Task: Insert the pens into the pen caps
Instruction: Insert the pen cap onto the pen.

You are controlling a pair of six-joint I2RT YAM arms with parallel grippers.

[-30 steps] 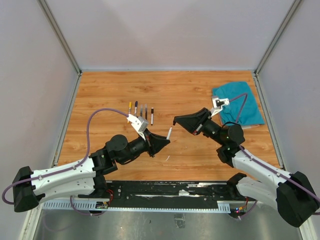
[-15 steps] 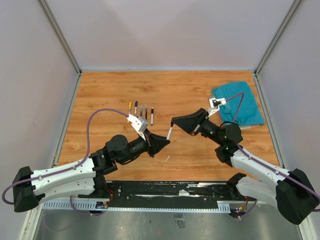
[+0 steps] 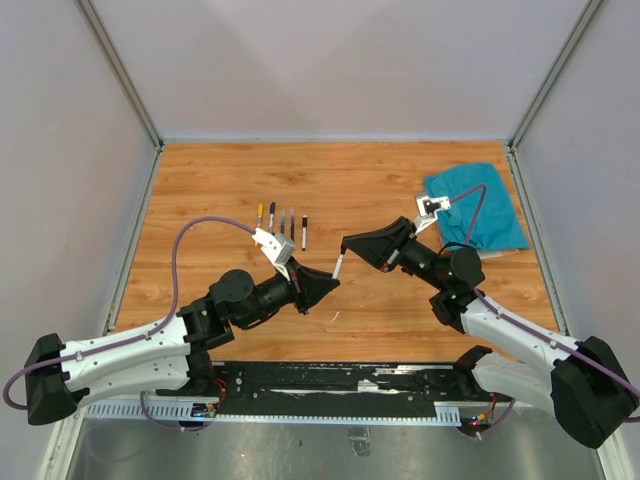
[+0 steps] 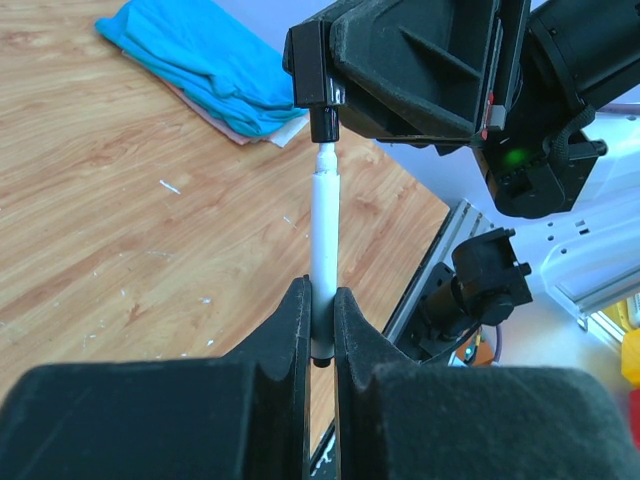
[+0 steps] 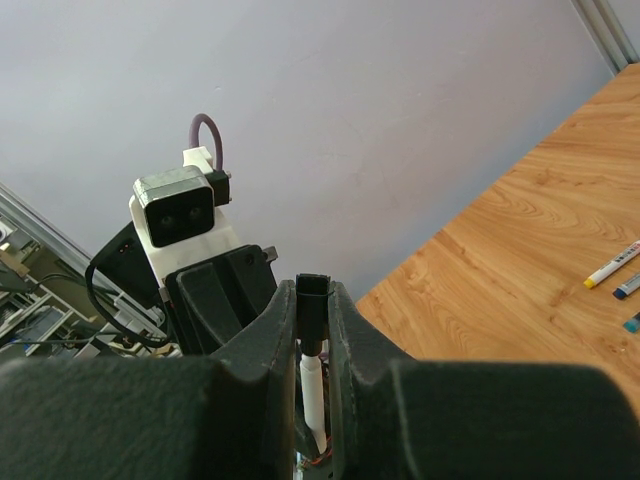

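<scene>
wooden table: white pen (smooth) meets cap.

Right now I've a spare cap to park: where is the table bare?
Bare wood between the row of pens and the blue cloth, and along the back wall. Crowded mid-table, around the held pen.

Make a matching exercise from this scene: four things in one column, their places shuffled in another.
Things:
1. white pen
2. black cap
3. teal cloth
4. row of pens

Places:
A. far right corner of the table
B. clamped in the left gripper
C. clamped in the right gripper
D. lying on the table, left of centre

Pairs: 1-B, 2-C, 3-A, 4-D
</scene>
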